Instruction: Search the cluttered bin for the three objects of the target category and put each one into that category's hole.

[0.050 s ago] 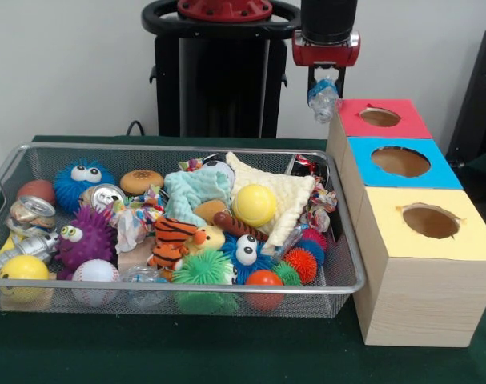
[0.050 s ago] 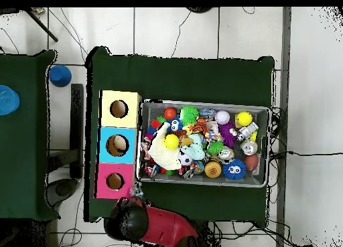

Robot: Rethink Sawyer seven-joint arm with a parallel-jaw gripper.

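Observation:
My gripper (image 1: 324, 86) hangs above the far right corner of the wire bin (image 1: 186, 150), just left of the red box (image 1: 348, 117). It is shut on a crumpled clear-and-blue plastic piece (image 1: 323, 102) that dangles below the fingers. In the overhead view the gripper (image 2: 137, 189) sits between the red box (image 2: 104, 182) and the bin's corner. The red box's hole (image 1: 379, 117) lies a little to the right of the held piece. Two crushed cans (image 1: 30, 213) (image 1: 105, 194) lie at the bin's left side.
A blue box (image 1: 363, 164) and a yellow box (image 1: 387, 240) stand in a row with the red one, each with a round hole on top. The bin holds a yellow ball (image 1: 254, 205), spiky balls, a tiger toy (image 1: 172, 237), cloths and a baseball (image 1: 94, 272).

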